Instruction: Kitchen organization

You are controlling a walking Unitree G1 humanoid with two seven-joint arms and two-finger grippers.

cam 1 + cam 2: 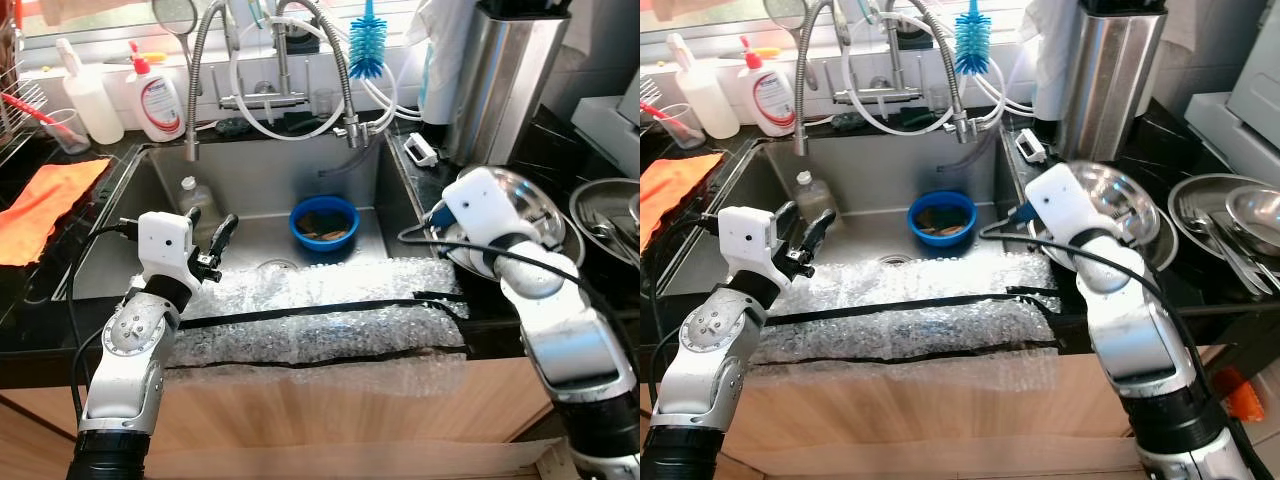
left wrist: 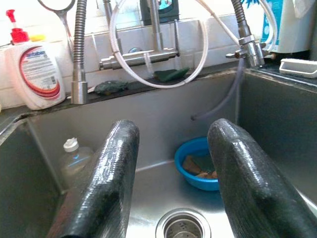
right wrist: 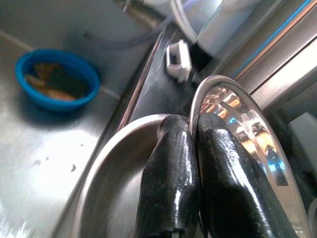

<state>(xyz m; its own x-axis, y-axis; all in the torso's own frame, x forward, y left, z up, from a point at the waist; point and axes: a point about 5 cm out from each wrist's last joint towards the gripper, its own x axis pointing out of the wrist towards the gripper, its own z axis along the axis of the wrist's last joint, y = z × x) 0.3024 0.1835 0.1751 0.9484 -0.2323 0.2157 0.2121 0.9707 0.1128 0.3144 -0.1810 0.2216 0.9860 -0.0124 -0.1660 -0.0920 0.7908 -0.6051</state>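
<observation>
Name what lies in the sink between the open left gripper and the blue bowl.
Only bare steel sink floor with the drain lies between the left gripper and the blue bowl, seen in the left wrist view.

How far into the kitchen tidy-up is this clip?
Early, it seems. Done: little that shows; some steel dishes sit on the right counter. In hand: the right pincer is shut on the rim of a shiny round steel plate beside the sink. The left pincer hovers open over the basin. Left: the blue plastic bowl with sponges and a small clear bottle remain in the steel sink.
</observation>
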